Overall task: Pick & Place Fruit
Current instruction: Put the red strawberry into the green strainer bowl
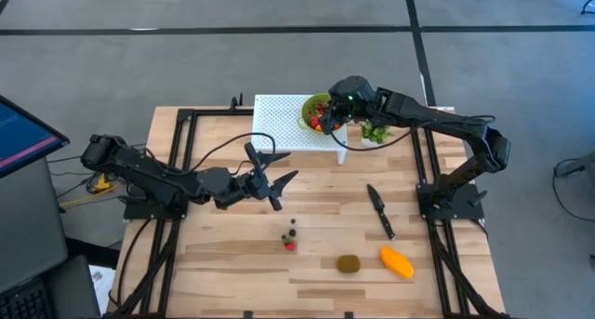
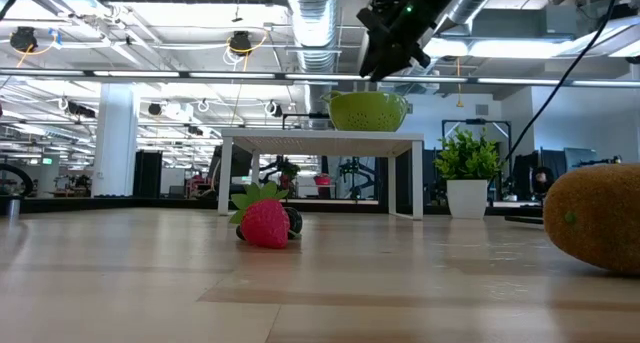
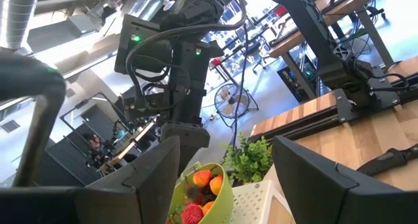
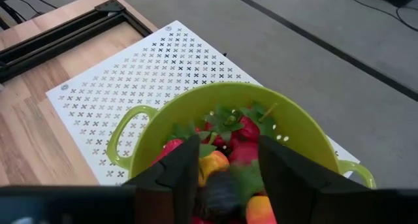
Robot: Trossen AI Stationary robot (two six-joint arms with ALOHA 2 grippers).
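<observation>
Green colander (image 4: 222,119) heaped with fruit, on a white perforated stand (image 1: 284,119); right tool (image 4: 228,160) hovering just above, fingers parted around nothing (a dark berry just below). Left tool (image 1: 271,175) open over bare wooden table (image 1: 232,254). Strawberry (image 2: 265,221), kiwi (image 1: 349,263) and mango (image 1: 397,261) lying near the front edge.

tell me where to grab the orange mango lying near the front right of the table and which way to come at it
Grip the mango across its narrow middle, coming straight down from above. It lies flat on the table, elongated and slanted, so the fingers should close across its short width, turned square to its long axis. The kiwi beside it sits apart, leaving room on that side, and the knife lies clear behind.
</observation>
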